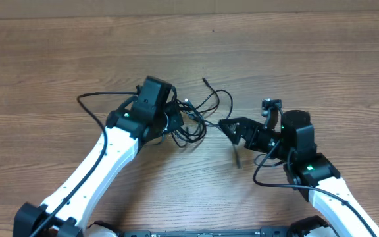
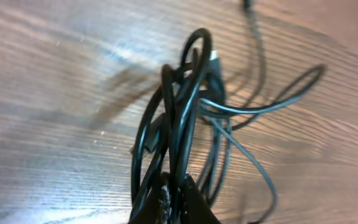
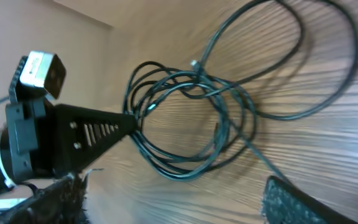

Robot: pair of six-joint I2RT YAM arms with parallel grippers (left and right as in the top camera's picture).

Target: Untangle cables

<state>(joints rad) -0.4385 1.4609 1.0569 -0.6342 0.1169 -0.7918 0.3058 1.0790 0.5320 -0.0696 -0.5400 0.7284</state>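
Firmly, my left claw (image 2: 166, 208) pinches the cables (image 2: 180, 124), their bundle running lengthwise straight out from its tips. My right claw (image 3: 179, 202) gapes wide.

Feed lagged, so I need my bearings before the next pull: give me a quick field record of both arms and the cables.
left gripper: shut on the cables, pinching the bundle at one side
right gripper: open wide, pointed at the tangle, holding nothing
cables: one knotted cluster of thin black loops, between the two grippers
plug end: one sticks out toward the far edge of the table
lifted or resting: lifted, in the left gripper
progress: not yet untangled
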